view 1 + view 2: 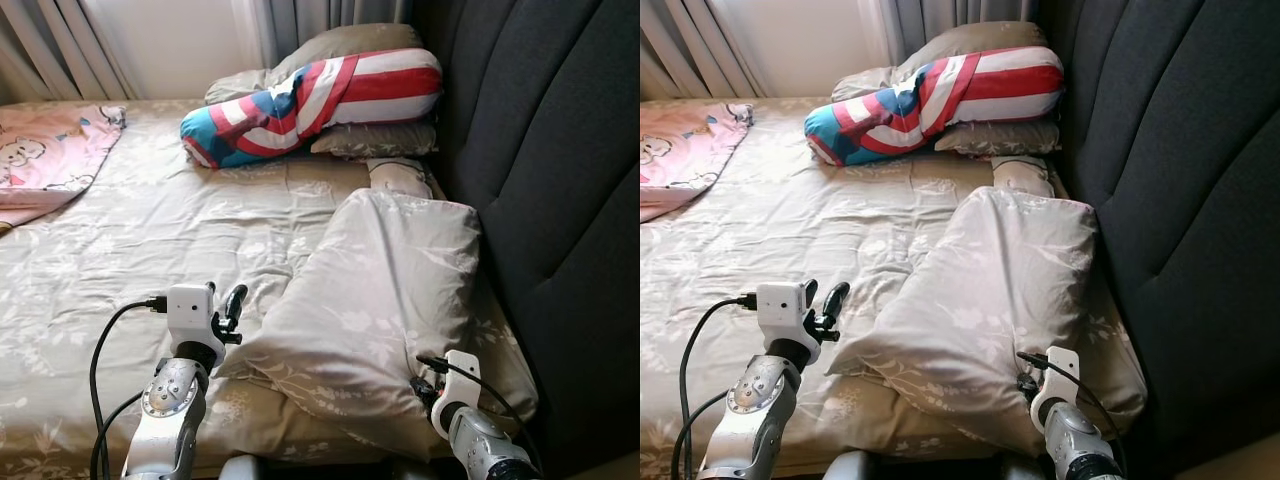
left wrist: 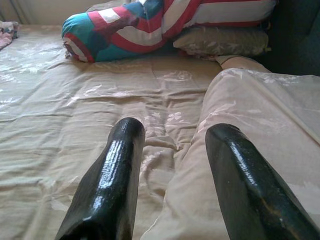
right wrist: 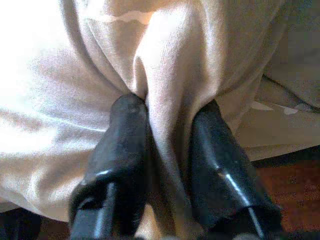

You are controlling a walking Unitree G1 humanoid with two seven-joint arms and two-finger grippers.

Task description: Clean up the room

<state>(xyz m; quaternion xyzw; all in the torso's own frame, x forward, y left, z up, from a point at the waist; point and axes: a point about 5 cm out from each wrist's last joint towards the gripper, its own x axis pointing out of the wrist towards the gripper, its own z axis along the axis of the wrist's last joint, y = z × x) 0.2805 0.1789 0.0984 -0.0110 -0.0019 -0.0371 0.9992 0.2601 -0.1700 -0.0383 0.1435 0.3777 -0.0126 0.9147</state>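
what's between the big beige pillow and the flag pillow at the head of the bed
In the left eye view, a small beige cushion lies between the big beige pillow and the flag pillow.

From my seat, the beige pillow (image 1: 385, 300) reads as soft matt cloth with a faint pale leaf print, creased where the right claw (image 3: 167, 145) pinches a fold. Both claws' fingers are glossy black plastic; the left claw (image 2: 175, 175) catches highlights. The bed sheet (image 1: 150, 250) is the same matt, wrinkled fabric. At two o'clock the headboard (image 1: 560, 180) looks like dark padded woven upholstery.
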